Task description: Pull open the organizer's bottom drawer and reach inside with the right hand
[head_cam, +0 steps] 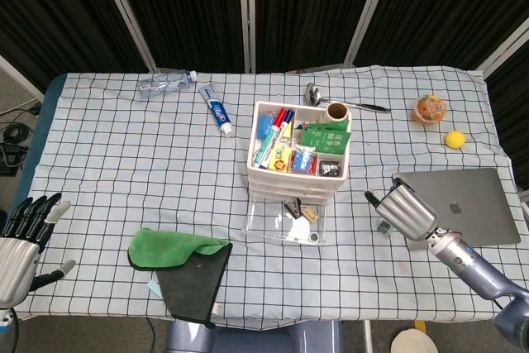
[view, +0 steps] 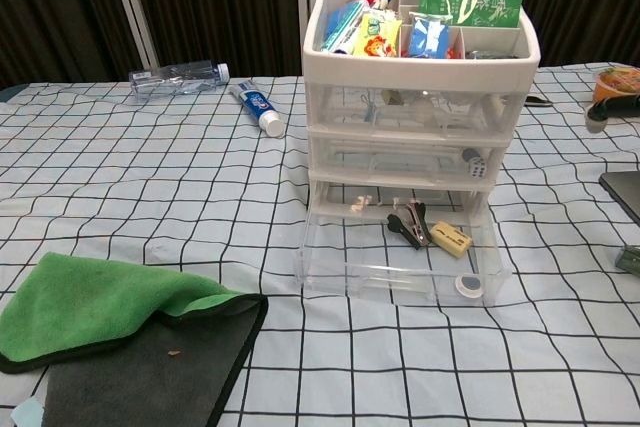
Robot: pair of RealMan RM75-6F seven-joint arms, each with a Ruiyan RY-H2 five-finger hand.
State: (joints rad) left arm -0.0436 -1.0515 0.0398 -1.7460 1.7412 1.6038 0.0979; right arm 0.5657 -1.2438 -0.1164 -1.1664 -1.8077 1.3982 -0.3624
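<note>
The white organizer (head_cam: 297, 150) stands mid-table with pens and packets in its top tray. Its clear bottom drawer (head_cam: 288, 221) is pulled out toward me. In it lie black clips (view: 408, 226), a tan block (view: 451, 239) and a small white ring (view: 466, 287). My right hand (head_cam: 403, 211) hovers to the right of the drawer, between it and the laptop, and holds nothing; its fingers lie side by side with the thumb apart. In the chest view it has all but left the right edge. My left hand (head_cam: 22, 242) hangs at the table's near left corner, fingers spread and empty.
A green cloth (head_cam: 173, 250) overlaps a dark cloth (head_cam: 196, 282) at the front left. A closed laptop (head_cam: 459, 204) lies to the right. Toothpaste (head_cam: 219, 110), a clear bottle (head_cam: 165, 83), a ladle (head_cam: 343, 103), an orange cup (head_cam: 431, 108) and a yellow ball (head_cam: 455, 139) lie at the back.
</note>
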